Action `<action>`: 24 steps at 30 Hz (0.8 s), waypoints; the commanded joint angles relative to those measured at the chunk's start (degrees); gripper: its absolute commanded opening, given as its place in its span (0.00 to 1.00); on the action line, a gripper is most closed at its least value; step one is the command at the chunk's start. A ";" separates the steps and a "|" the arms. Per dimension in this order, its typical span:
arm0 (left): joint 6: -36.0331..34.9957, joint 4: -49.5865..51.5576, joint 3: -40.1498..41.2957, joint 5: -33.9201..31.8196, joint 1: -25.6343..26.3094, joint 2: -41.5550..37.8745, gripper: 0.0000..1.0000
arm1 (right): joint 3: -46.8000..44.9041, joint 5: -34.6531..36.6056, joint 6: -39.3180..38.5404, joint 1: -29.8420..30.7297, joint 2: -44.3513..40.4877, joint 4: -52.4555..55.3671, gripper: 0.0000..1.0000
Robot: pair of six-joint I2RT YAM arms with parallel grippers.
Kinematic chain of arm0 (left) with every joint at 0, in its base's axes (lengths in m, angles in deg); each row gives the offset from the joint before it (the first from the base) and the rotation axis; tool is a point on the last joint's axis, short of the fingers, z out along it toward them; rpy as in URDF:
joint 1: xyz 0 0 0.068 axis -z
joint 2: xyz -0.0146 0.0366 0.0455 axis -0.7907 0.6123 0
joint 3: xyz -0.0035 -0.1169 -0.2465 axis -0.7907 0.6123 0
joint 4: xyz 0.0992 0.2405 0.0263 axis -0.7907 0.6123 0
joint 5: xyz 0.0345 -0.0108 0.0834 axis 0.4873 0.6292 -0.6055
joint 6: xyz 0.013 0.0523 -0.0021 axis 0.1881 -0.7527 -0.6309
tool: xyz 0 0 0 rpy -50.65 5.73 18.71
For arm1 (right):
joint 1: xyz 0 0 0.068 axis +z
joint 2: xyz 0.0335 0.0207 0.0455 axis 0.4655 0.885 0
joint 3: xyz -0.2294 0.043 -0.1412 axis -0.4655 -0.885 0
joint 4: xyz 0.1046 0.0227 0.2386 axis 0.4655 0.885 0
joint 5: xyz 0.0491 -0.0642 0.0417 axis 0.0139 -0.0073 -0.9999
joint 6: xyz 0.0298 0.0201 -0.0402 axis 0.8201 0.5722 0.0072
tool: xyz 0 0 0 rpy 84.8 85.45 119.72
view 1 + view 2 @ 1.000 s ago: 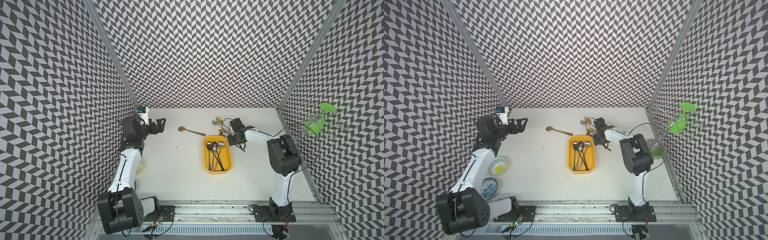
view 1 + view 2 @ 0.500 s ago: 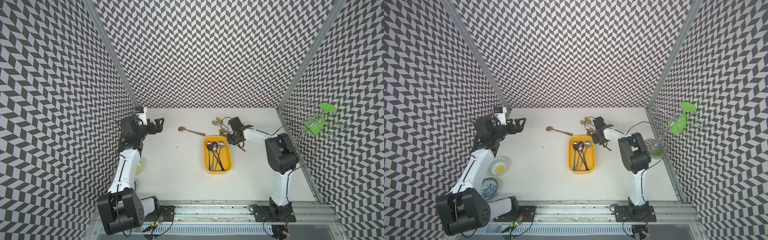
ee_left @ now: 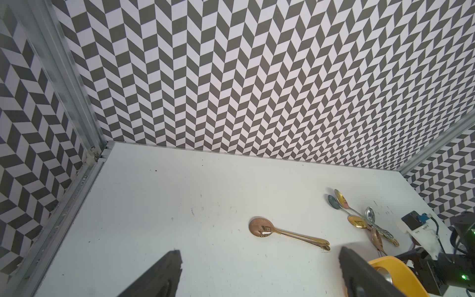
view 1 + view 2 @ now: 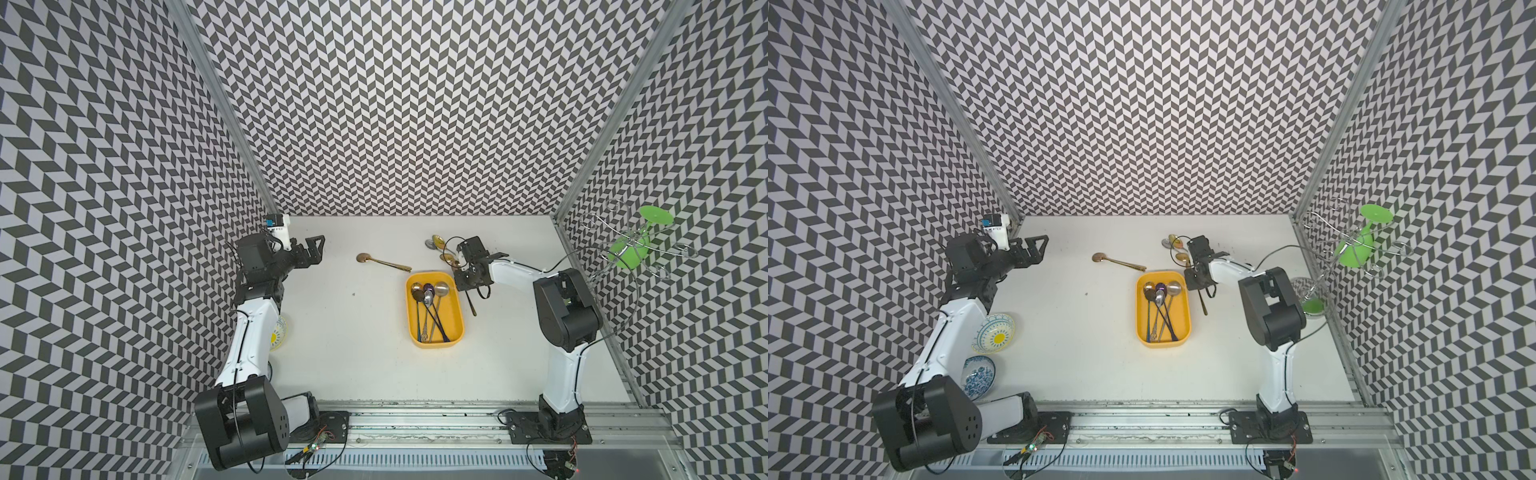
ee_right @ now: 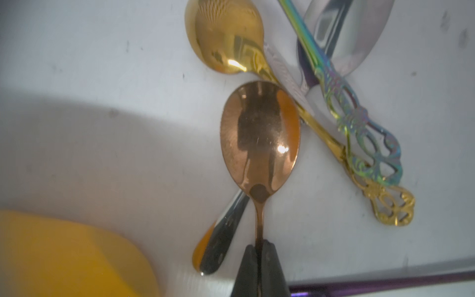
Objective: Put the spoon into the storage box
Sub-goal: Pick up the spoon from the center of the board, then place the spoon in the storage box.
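A: The right gripper has its fingers pinched on the copper spoon, at the thin neck below the bowl.
B: It looks like stiff, light, slick metal, and a grip that near the bowl may let it swivel. The spoon sits just beside the storage box, among other spoons.
A: The left gripper stands wide, empty, well apart from the box.

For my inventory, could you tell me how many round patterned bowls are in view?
2. The round yellow-patterned bowl lies beside the left arm; the round blue-patterned bowl sits nearer that arm's base, partly behind it. Others may be hidden.
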 commanded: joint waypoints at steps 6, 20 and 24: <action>0.64 -2.04 0.50 1.40 -0.60 -2.15 0.99 | -5.02 -1.33 2.37 0.47 -7.89 3.63 0.00; 1.10 -2.31 0.66 2.79 -0.82 -2.37 1.00 | -5.57 -13.00 10.48 0.98 -24.16 2.87 0.00; 1.08 -1.05 -0.70 2.96 -0.82 -1.92 1.00 | -6.19 -15.51 15.24 4.90 -27.58 0.84 0.00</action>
